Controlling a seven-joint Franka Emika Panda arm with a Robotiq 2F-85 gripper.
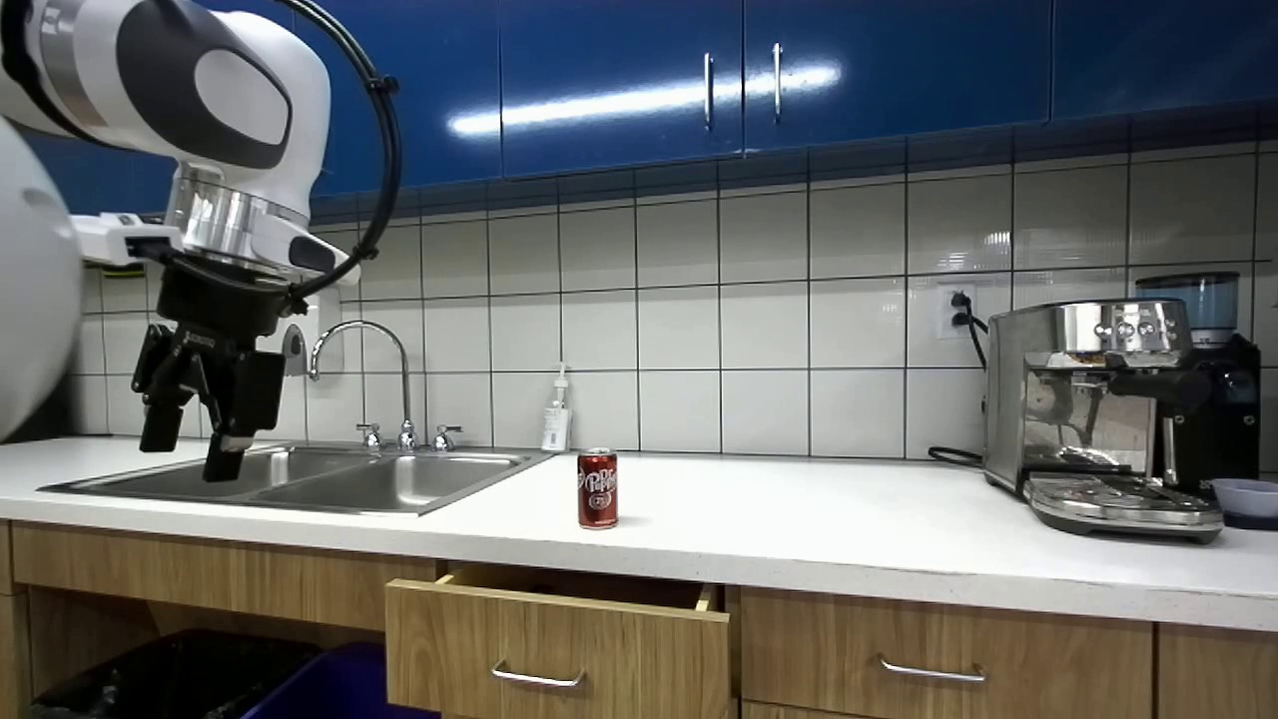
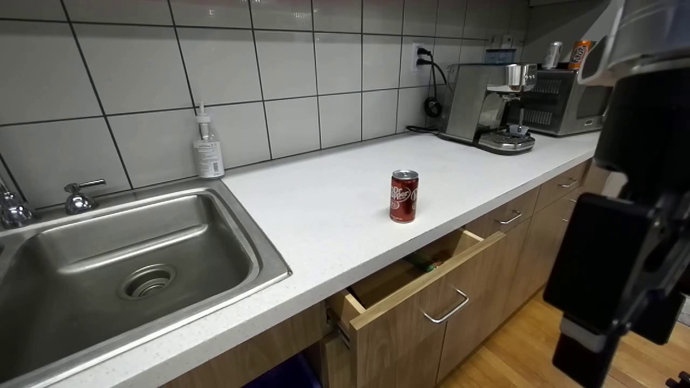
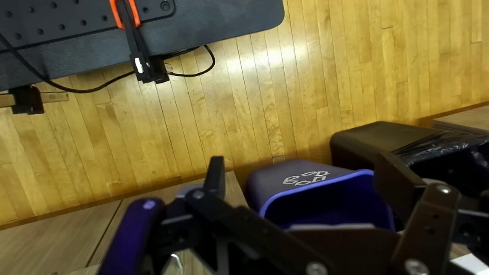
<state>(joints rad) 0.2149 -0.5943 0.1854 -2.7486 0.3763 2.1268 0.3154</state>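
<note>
Robotiq gripper (image 1: 192, 454): fingers (image 1: 224, 464) apart, Dr Pepper can (image 1: 598, 491) at three o'clock

Gripper state: both fingers point downward, with a visible gap between the tips. The wrist view shows a blue recycling bin (image 3: 275, 176) and hardwood floor (image 3: 244, 95) beyond them.

Can position: upright on the white countertop (image 1: 819, 509), near the front edge and well apart from the gripper. In an exterior view the can (image 1: 598, 491) lies at three o'clock from the gripper; in an exterior view the can (image 2: 404, 196) lies at ten o'clock from it (the label is legible in both exterior views).

Surroundings, read from the can in an exterior view: open wooden drawer (image 1: 599, 639) at six o'clock; double-basin sink (image 1: 404, 479) at nine o'clock; pump bottle (image 1: 556, 424) at eleven o'clock; espresso machine (image 1: 1078, 409) at three o'clock, partly hiding a coffee grinder (image 1: 1233, 399).
</note>
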